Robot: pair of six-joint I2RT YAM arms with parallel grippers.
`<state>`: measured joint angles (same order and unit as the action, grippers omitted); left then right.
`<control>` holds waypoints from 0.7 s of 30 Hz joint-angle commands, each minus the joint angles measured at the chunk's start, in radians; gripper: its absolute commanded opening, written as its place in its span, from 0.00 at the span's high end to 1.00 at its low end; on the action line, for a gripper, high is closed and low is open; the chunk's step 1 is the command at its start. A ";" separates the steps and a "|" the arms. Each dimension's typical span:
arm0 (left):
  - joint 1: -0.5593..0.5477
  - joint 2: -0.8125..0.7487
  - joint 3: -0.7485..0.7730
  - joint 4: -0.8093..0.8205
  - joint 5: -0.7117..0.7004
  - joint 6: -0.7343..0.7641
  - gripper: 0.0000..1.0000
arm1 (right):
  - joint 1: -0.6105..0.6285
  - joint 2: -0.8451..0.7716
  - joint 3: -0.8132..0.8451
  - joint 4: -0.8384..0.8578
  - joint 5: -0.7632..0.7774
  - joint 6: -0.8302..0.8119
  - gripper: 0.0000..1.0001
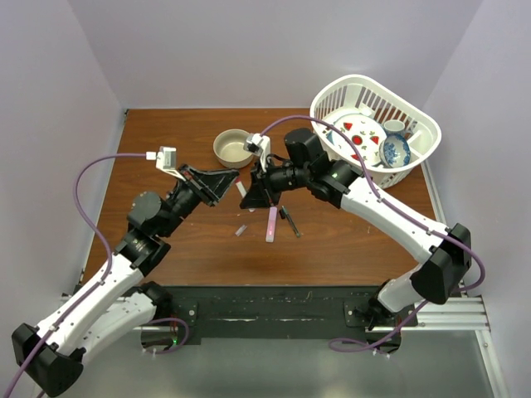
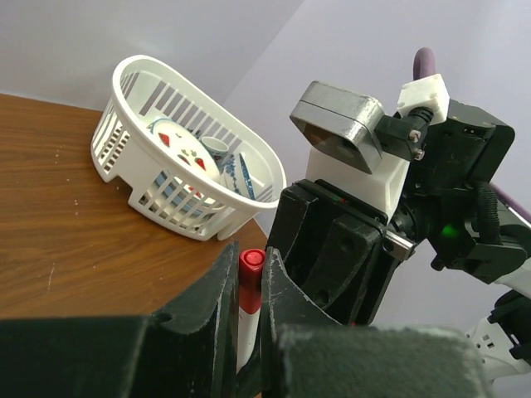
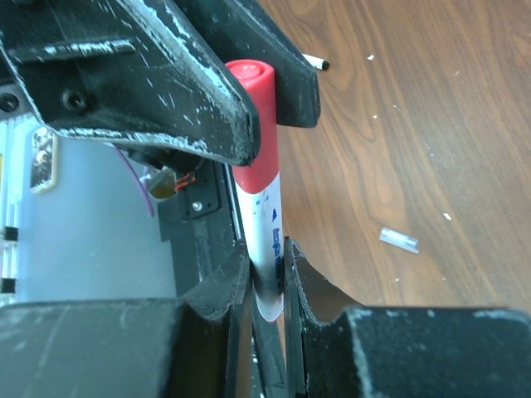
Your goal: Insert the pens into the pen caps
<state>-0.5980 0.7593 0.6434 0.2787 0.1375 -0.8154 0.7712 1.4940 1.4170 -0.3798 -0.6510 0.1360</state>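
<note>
A grey cap (image 1: 241,230), a pink marker (image 1: 271,224) and a dark grey pen (image 1: 289,221) lie on the table (image 1: 182,253). Just beyond, the right gripper (image 3: 267,267) pinches a white pen (image 3: 265,236); the left gripper (image 2: 250,278) pinches its red cap (image 3: 253,124). Farther back sit a tan bowl (image 1: 233,148) and a white basket (image 1: 365,81)

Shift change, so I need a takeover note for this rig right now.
Left gripper: shut on red cap.
Right gripper: shut on white pen.
Done: red cap looks to be on that pen, held between both arms; full seating cannot be told.
Loose on table: pink marker, dark pen, grey cap.
Left: set this pen down, cap the others. No pink cap in view.
</note>
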 commanded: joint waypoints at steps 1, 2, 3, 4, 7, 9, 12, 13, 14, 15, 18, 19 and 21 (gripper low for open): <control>-0.126 0.011 -0.051 -0.547 0.519 0.013 1.00 | -0.104 -0.055 0.151 0.569 0.229 -0.077 1.00; -0.126 0.011 -0.053 -0.559 0.527 0.018 1.00 | -0.101 -0.057 0.183 0.546 0.235 -0.094 1.00; -0.128 0.014 -0.050 -0.575 0.531 0.022 1.00 | -0.098 -0.058 0.192 0.533 0.234 -0.107 1.00; -0.128 0.015 -0.045 -0.591 0.528 0.031 1.00 | -0.090 -0.060 0.200 0.503 0.243 -0.130 1.00; -0.129 0.031 -0.031 -0.639 0.525 0.048 1.00 | -0.070 -0.061 0.209 0.507 0.258 -0.167 1.00; -0.129 0.038 -0.043 -0.621 0.521 0.025 1.00 | -0.061 -0.061 0.204 0.506 0.287 -0.168 1.00; -0.134 0.058 -0.050 -0.648 0.493 0.030 1.00 | -0.041 -0.055 0.209 0.503 0.327 -0.187 1.00; -0.132 0.063 -0.050 -0.654 0.481 0.021 1.00 | -0.033 -0.048 0.215 0.486 0.344 -0.206 1.00; -0.135 0.066 -0.054 -0.606 0.493 -0.010 1.00 | -0.027 -0.043 0.232 0.476 0.349 -0.210 1.00; -0.141 0.064 -0.035 -0.601 0.490 -0.008 1.00 | -0.026 -0.040 0.237 0.467 0.350 -0.208 1.00; -0.140 0.084 0.054 -0.624 0.387 0.038 1.00 | -0.026 -0.055 0.220 0.482 0.344 -0.190 1.00; -0.140 0.095 0.079 -0.627 0.343 0.050 1.00 | -0.026 -0.063 0.209 0.492 0.347 -0.171 1.00; -0.138 0.124 0.139 -0.624 0.308 0.088 1.00 | -0.026 -0.072 0.180 0.484 0.353 -0.159 1.00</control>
<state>-0.6243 0.8078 0.7582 0.0757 0.1188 -0.7330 0.7906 1.4944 1.4532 -0.4896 -0.5091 -0.0559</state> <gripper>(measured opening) 0.136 0.169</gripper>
